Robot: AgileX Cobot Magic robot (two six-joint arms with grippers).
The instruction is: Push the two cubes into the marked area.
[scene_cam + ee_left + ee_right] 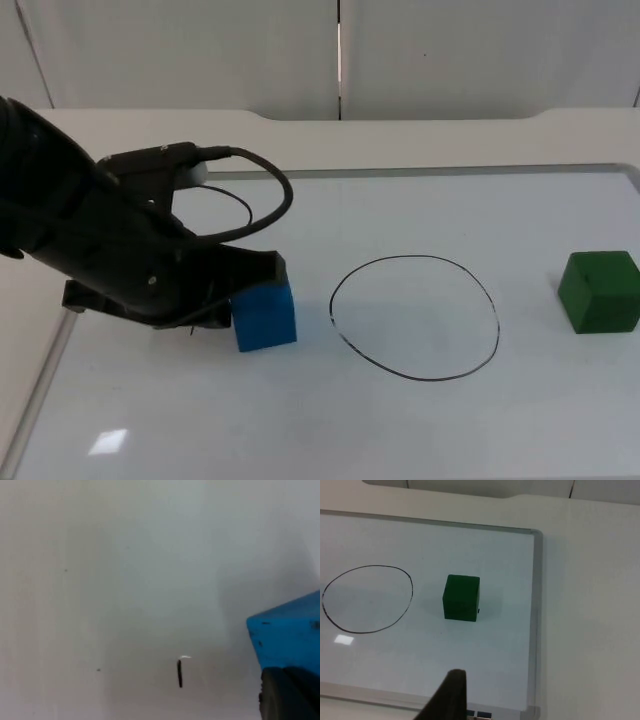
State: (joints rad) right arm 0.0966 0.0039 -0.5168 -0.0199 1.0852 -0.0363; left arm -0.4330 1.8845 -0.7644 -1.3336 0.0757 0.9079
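So neither's in yet: my left gripper (240, 300) (its fingers shut) is right up against the blue cube (265, 315), just left of the drawn circle (414, 317), while the green cube (599, 291) sits well off right, untouched, right arm waiting.

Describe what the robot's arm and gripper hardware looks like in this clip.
The left arm is bulky, matte black, with rounded joint housings and a small white and grey block on top. The left gripper is flat, angular and black, beside the blue cube. The right gripper's fingertip is a tapered black wedge.
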